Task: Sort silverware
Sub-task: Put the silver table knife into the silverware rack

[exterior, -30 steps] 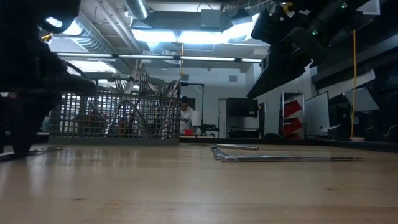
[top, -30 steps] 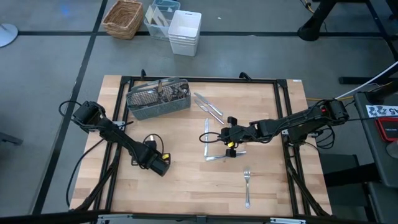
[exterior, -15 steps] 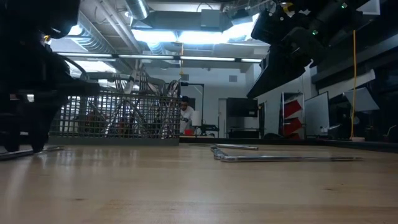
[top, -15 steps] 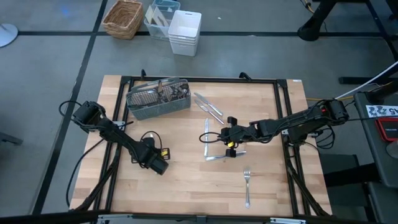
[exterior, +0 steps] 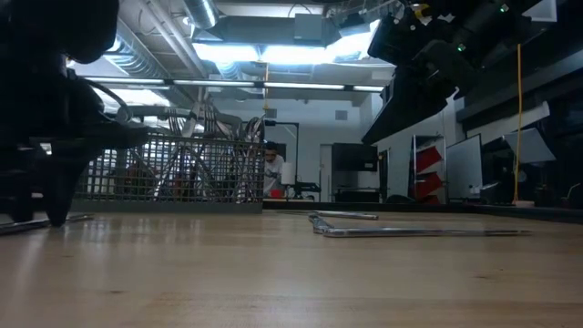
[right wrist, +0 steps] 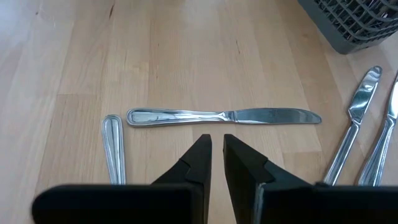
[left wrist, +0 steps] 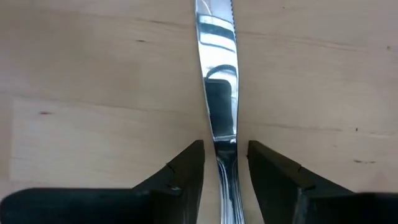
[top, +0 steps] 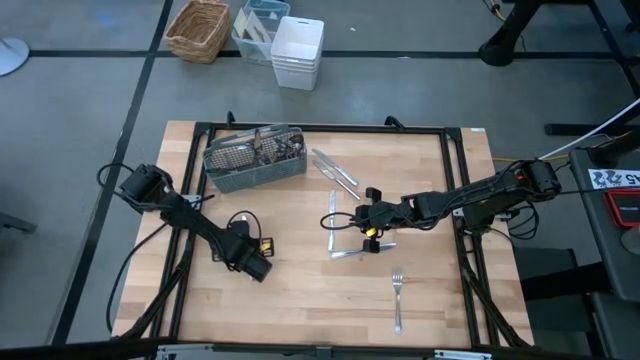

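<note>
My left gripper (top: 256,267) is low over the table's left half, open. Its fingers (left wrist: 189,168) stand on either side of a knife's handle (left wrist: 225,180) with a small gap on each side. That knife (left wrist: 219,93) lies flat on the wood (exterior: 50,220). My right gripper (top: 357,221) hovers near the table's middle, its fingers (right wrist: 239,158) all but closed on nothing. Ahead of it lies another knife (right wrist: 224,116). The other silverware includes a handle (right wrist: 112,146), two knives (top: 335,172) and a fork (top: 397,298).
The grey wire-mesh caddy (top: 255,157) stands at the far left of the table with silverware upright in it (exterior: 196,164). A black frame (top: 320,127) runs round the table. A wicker basket (top: 198,28) and white bins (top: 298,50) sit on the floor beyond it.
My left gripper has turned a little and shifted slightly over its knife, staying low. The knife lies where it was. The right arm has kept still.
</note>
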